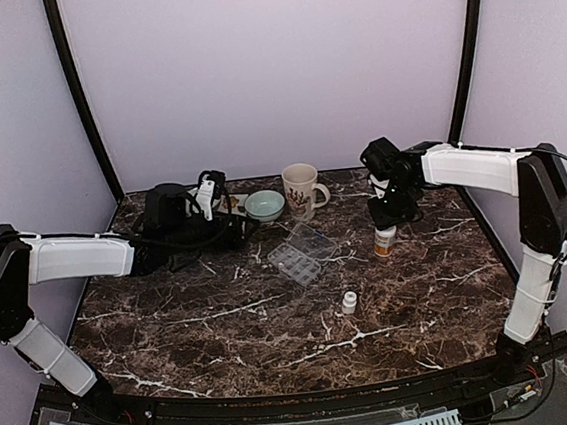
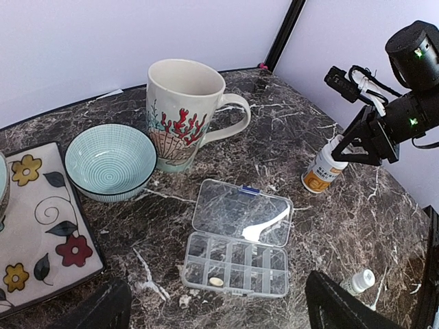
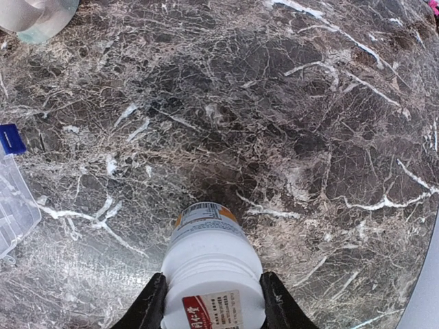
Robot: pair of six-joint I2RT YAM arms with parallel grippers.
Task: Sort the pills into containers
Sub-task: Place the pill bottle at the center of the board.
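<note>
The organiser box (image 2: pixel 236 264) lies near the middle of the table (image 1: pixel 224 329). In the top view it is small and its compartments are hard to count. The right wrist view shows only a corner of it, cut off at the left edge. Its long axis runs from far left to near right. The clear lid (image 2: pixel 241 212) is folded flat open on the far side, with a blue clasp (image 2: pixel 248 190) on its far edge. One pale pill (image 2: pixel 216 281) sits in a near-left compartment. A white streak on the lid cannot be identified.

To the right of the box stands a pill bottle (image 3: pixel 212 267) with a white cap and an orange label. The right tool (image 3: pixel 214 301) is clamped on its cap. A sticker on the cap has a red mark and small print that is too fine to read.

A small white-capped vial (image 1: pixel 348 303) stands nearer, apart from the box. Farther off are a mug (image 2: pixel 182 113) with a red coral pattern and a striped bowl (image 2: pixel 110 163). A flowered plate (image 2: pixel 41 226) is cut off at the left edge.

The left tool (image 2: pixel 219 312) hangs released with jaws wide. Only the tips of its dark fingers (image 2: pixel 103 308) show at the bottom edge.
</note>
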